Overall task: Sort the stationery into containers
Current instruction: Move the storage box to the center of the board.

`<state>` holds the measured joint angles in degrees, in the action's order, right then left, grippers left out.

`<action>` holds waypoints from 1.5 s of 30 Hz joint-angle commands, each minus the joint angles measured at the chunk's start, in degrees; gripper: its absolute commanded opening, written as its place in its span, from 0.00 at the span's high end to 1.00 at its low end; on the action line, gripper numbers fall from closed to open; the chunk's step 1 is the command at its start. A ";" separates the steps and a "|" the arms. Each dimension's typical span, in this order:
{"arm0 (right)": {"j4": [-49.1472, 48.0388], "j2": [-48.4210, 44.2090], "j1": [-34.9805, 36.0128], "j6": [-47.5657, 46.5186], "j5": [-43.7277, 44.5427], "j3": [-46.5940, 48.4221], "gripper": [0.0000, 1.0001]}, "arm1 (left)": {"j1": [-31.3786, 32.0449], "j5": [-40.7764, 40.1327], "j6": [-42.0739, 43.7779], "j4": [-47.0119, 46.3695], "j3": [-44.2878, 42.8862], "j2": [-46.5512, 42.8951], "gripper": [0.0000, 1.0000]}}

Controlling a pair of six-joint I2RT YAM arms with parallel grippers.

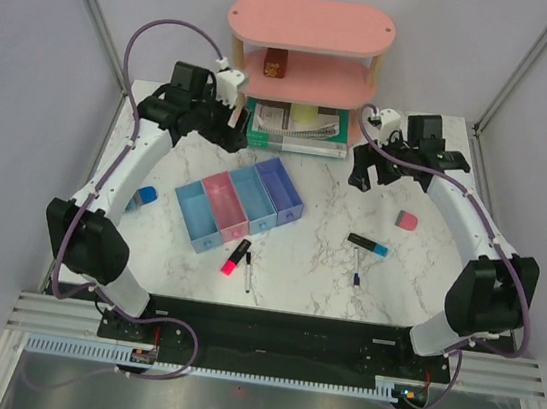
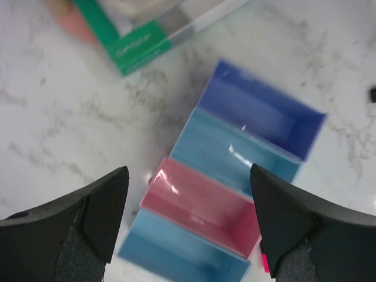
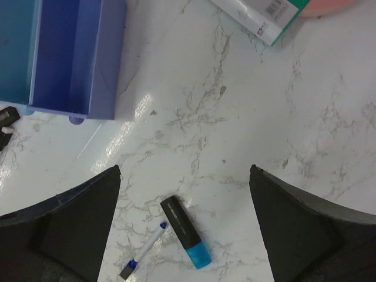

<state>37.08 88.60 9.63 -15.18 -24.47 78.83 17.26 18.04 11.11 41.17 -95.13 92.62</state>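
1. Left gripper (image 2: 188,170) is spread wide, nothing held, near the trays (image 1: 278,187).
2. Right gripper (image 3: 184,168) is spread wide, nothing held, over the desk (image 3: 235,117).
3. Pink highlighter (image 1: 236,257), blue highlighter (image 1: 366,245), eraser (image 1: 407,220) and tape (image 1: 142,197) are seen lying on the desk.

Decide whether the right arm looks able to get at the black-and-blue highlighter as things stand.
Probably yes. The right pincer hangs open over the table, and the highlighter lies flat in the open, with only a thin pen beside it.
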 commanded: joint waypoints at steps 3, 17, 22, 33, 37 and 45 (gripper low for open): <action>-6.23 10.18 6.79 0.94 2.14 9.41 0.02 | -7.05 -5.83 -4.87 0.85 11.54 -3.40 0.11; -8.25 29.70 16.20 0.94 6.10 21.45 0.02 | -10.49 -2.66 -5.67 3.74 17.95 -7.18 0.12; -8.43 31.90 16.83 0.68 7.24 23.56 0.02 | -10.84 -4.59 -4.97 4.01 21.56 -7.89 0.13; -8.43 34.62 19.20 0.68 8.65 24.10 0.02 | -12.16 -6.17 -5.05 3.74 25.17 -7.89 0.14; -8.43 36.03 20.43 0.50 10.14 23.83 0.02 | -12.16 -6.18 -5.14 3.48 26.05 -7.81 0.14; -8.87 36.65 20.61 0.59 11.37 23.65 0.02 | -12.07 -1.70 -6.81 1.81 25.96 -3.85 0.16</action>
<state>29.91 125.03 30.37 -14.35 -14.48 101.21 5.32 13.17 6.59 44.82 -68.75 86.96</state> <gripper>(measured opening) 0.982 0.846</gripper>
